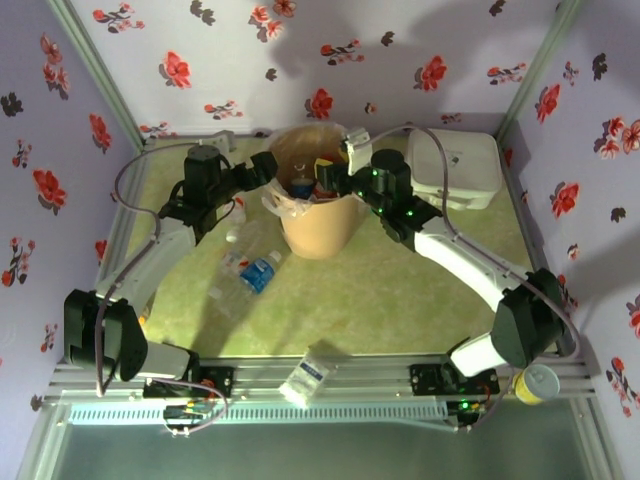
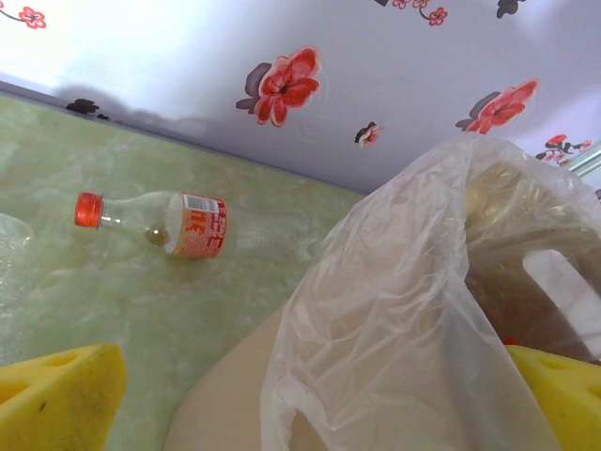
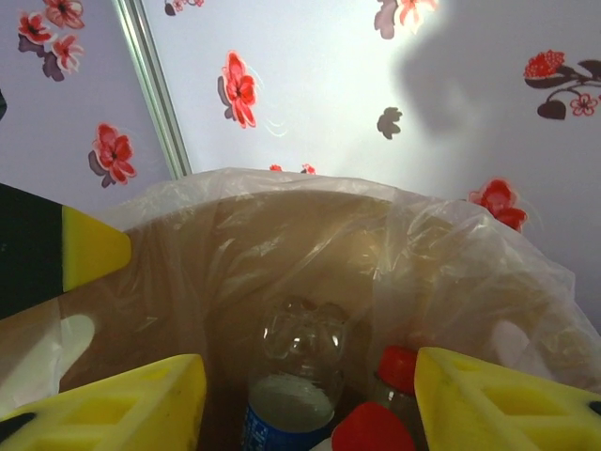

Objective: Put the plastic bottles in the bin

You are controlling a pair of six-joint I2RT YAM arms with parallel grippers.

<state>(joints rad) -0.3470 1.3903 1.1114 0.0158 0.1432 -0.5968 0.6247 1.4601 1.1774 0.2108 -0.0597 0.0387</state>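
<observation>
- From above, the bin [image 1: 320, 232] is flanked by the left gripper [image 1: 266, 165] at its left rim and the right gripper [image 1: 328, 183] over its mouth. A blue-labelled bottle [image 1: 258, 272] is left lying beside the bin.
- At the left wrist, the jaws are spread wide and empty against the bin's bag [image 2: 394, 310]. A red-capped bottle [image 2: 169, 224] lies beyond the bin.
- At the right wrist, the jaws are parted with nothing held. An upturned bottle [image 3: 296, 362] is seen inside the bin.
</observation>
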